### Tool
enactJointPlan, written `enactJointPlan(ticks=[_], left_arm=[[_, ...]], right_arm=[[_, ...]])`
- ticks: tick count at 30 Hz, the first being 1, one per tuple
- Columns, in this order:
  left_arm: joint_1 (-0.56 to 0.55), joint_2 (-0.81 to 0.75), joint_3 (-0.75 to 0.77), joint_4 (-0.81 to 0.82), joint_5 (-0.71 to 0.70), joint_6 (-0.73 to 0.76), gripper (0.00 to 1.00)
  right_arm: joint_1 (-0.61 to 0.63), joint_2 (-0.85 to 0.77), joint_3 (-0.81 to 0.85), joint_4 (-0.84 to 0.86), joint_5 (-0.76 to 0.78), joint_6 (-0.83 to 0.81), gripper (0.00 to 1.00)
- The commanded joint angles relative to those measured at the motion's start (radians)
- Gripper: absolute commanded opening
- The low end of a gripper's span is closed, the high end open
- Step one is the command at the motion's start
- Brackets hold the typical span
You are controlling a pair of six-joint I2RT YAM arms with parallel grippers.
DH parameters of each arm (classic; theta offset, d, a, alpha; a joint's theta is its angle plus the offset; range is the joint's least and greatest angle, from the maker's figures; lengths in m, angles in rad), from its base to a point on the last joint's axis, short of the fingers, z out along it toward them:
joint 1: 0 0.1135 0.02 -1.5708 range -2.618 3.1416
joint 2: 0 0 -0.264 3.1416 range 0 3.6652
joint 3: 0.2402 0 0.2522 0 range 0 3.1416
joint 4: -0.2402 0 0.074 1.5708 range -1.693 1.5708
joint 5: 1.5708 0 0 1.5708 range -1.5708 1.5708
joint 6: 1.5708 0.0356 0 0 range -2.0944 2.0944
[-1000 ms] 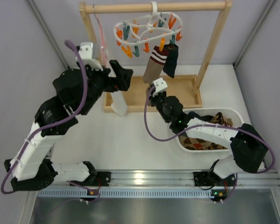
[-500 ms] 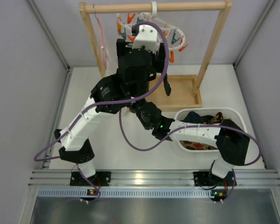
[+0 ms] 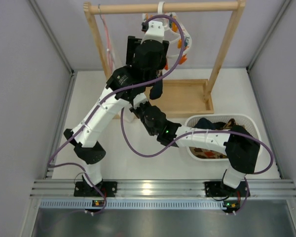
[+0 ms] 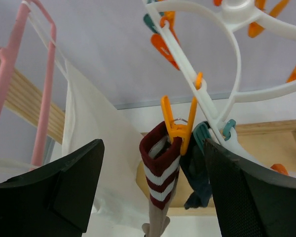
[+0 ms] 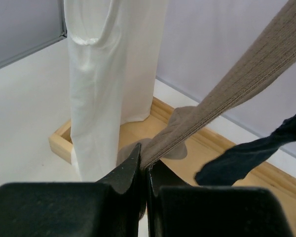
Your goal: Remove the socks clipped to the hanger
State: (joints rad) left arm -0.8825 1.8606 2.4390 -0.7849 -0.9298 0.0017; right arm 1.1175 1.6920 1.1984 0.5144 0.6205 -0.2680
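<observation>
The socks [image 3: 222, 123] are partly off, I judge: several lie heaped in the white basket [image 3: 241, 117], well away from both sets of jaws, while two hang from the hanger [image 4: 179, 52]. The taupe sock [image 4: 160, 163] with the striped cuff sits between the wide-open jaws of the left gripper [image 4: 153, 148], which hold nothing. Its orange clothespin [image 4: 176, 126] is just above the gap, and the dark navy sock [image 4: 197, 173] hangs by one jaw under a teal peg [image 4: 202, 136]. The right gripper [image 5: 144, 165] is clamped on the taupe sock lower down, pulling it taut, with the white cloth [image 5: 108, 74] beside its jaws. Left to do — release both pegs.
</observation>
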Motion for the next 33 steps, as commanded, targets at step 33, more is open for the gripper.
enactJointPlan(ticks=[33], left_arm=[[0.117,0.048,0.041,0.070,0.293,-0.011,0.60]], right_arm=[[0.028,-0.025,0.012,-0.047,-0.068,0.056,0.00]])
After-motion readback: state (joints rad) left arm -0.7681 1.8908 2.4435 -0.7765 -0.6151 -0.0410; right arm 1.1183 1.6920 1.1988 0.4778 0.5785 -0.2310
